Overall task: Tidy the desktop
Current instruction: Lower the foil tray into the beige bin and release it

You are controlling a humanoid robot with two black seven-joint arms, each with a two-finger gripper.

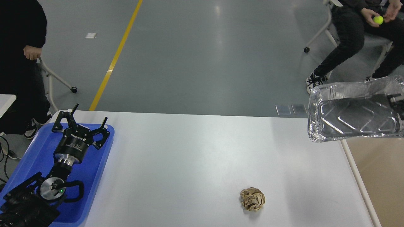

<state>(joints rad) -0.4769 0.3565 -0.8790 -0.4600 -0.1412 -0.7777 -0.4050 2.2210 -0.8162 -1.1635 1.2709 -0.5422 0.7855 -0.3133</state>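
Note:
The white desktop (195,157) fills the middle of the head view. A crumpled brown paper ball (252,199) lies on it near the front right. My left gripper (91,112) is open and empty, hovering over the blue tray (94,170) at the left edge. My right gripper (397,104) shows only as a dark part at the far right edge. It holds a crinkled aluminium foil container (353,115) in the air, tilted with its open side towards me, above the desktop's right edge and the bin.
A cream-rimmed beige bin (378,176) stands against the desktop's right side. A person in black stands at the far left by a chair. Another person sits at the back right holding a yellow-green ball (378,20).

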